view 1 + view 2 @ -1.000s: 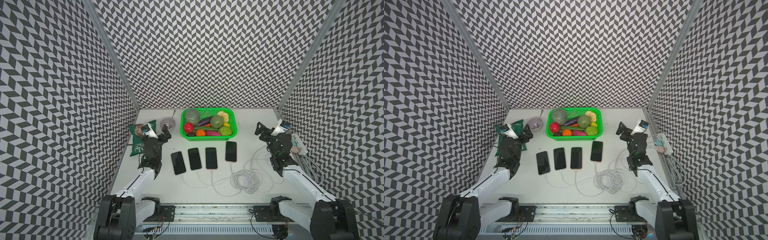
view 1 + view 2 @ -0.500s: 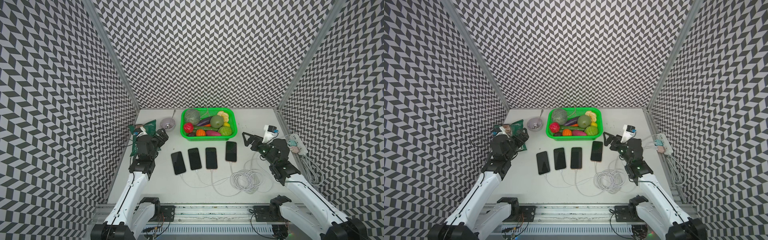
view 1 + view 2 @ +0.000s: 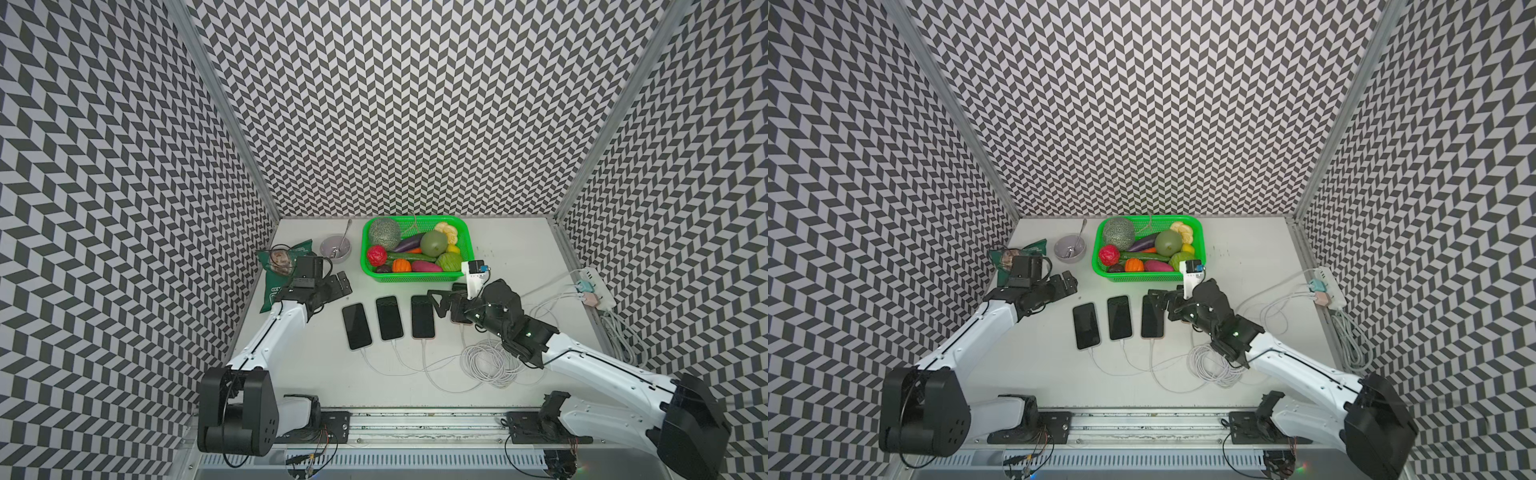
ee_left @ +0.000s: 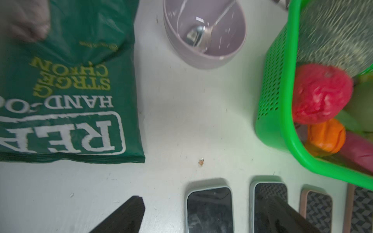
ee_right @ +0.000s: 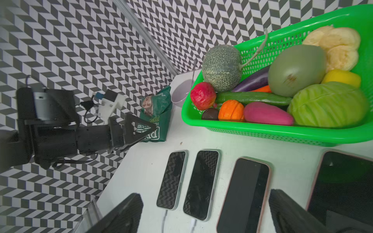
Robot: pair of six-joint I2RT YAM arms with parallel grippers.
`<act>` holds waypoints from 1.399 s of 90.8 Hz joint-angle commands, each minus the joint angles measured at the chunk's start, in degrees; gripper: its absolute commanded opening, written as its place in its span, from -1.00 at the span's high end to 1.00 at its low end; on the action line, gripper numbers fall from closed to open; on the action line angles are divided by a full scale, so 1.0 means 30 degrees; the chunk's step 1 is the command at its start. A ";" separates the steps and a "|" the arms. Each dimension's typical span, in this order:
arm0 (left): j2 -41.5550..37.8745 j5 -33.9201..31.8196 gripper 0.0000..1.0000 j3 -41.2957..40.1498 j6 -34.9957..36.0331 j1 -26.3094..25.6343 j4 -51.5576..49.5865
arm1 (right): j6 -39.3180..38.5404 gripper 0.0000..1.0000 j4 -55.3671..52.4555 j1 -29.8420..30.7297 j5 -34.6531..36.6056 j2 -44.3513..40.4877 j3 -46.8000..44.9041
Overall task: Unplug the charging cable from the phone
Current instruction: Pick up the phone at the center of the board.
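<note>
On the table [image 3: 519,257]: four phones [image 3: 390,318] in row; white cables [image 3: 424,353] plugged in
Right gripper [image 3: 445,301]: jaws wide, empty; over rightmost phone [image 5: 343,181]
Left gripper [image 3: 341,284]: jaws wide, empty; near chip bag [image 4: 70,90]

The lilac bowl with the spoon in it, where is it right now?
In both top views the lilac bowl sits back left on the table, between the green snack bag and the green basket.

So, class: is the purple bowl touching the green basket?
Apart. The left wrist view shows a strip of bare table between the bowl and the basket.
</note>
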 commanded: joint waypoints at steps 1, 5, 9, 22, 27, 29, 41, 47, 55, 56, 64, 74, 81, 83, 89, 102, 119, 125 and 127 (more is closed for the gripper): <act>0.0875 -0.0759 -1.00 0.1233 0.0995 -0.0774 -0.0931 | -0.0368 -0.99 0.0858 0.1063 0.0569 0.0763 0.0886; 0.1502 -0.1073 -1.00 0.1520 0.0941 -0.1201 -0.1060 | -0.0367 -0.99 0.0926 0.1420 0.0585 0.1109 0.0997; 0.2092 -0.1479 -1.00 0.1838 0.0921 -0.1720 -0.1251 | -0.0372 -0.99 0.1022 0.1775 0.0593 0.1449 0.1094; 0.3660 -0.2132 -1.00 0.2429 0.0834 -0.2469 -0.1559 | -0.0435 -0.99 0.1214 0.2705 0.0496 0.1946 0.1015; 0.4171 -0.2188 -1.00 0.2635 0.0792 -0.2554 -0.1630 | -0.0404 -0.99 0.1427 0.2886 0.0428 0.1890 0.0753; 0.4371 -0.2249 -1.00 0.2724 0.0775 -0.2615 -0.1659 | -0.0344 -0.99 0.1613 0.2958 0.0350 0.1809 0.0615; 0.5456 -0.2742 -1.00 0.3404 0.0538 -0.2996 -0.2118 | -0.0116 -0.99 0.2466 0.3167 -0.0247 0.1545 -0.0129; 0.5798 -0.2739 -1.00 0.3436 0.0406 -0.3040 -0.2231 | -0.0081 -0.99 0.2665 0.3319 -0.0503 0.1545 -0.0293; 0.6079 -0.2821 -1.00 0.3363 0.0307 -0.3095 -0.2381 | -0.0082 -0.99 0.2985 0.3535 -0.0809 0.1573 -0.0559; 0.6103 -0.2823 -1.00 0.3356 0.0299 -0.3100 -0.2391 | -0.0096 -0.99 0.3038 0.3557 -0.0848 0.1575 -0.0591; 0.6398 -0.2848 -1.00 0.3151 0.0248 -0.3206 -0.2532 | -0.0123 -0.99 0.3401 0.3581 -0.1144 0.1628 -0.0815; 0.6589 -0.3191 -1.00 0.2758 0.0233 -0.3387 -0.2663 | -0.0369 -0.99 0.3525 0.3607 -0.1296 0.1816 -0.0777; 0.6615 -0.3166 -1.00 0.2495 -0.0031 -0.3448 -0.2614 | -0.0537 -0.99 0.3580 0.3592 -0.1325 0.1984 -0.0720; 0.6667 -0.3138 -1.00 0.2440 -0.0265 -0.3491 -0.2571 | -0.0582 -0.99 0.3623 0.3604 -0.1363 0.2038 -0.0713; 0.6872 -0.3109 -1.00 0.2210 -0.0492 -0.3570 -0.2402 | -0.0603 -0.99 0.3814 0.3600 -0.1545 0.2224 -0.0696; 0.7230 -0.3179 -1.00 0.1854 -0.0852 -0.3661 -0.2195 | -0.0537 -0.99 0.3958 0.3592 -0.1776 0.2576 -0.0643; 0.7276 -0.3122 -1.00 0.1523 -0.0879 -0.3847 -0.2137 | -0.0374 -0.99 0.4200 0.3589 -0.1784 0.2614 -0.0878; 0.7284 -0.3149 -1.00 0.1425 -0.0829 -0.3963 -0.2137 | -0.0342 -0.99 0.4233 0.3589 -0.1796 0.2632 -0.0886; 0.7347 -0.3178 -1.00 0.1381 -0.0853 -0.3978 -0.2115 | -0.0328 -0.99 0.4248 0.3596 -0.1810 0.2654 -0.0886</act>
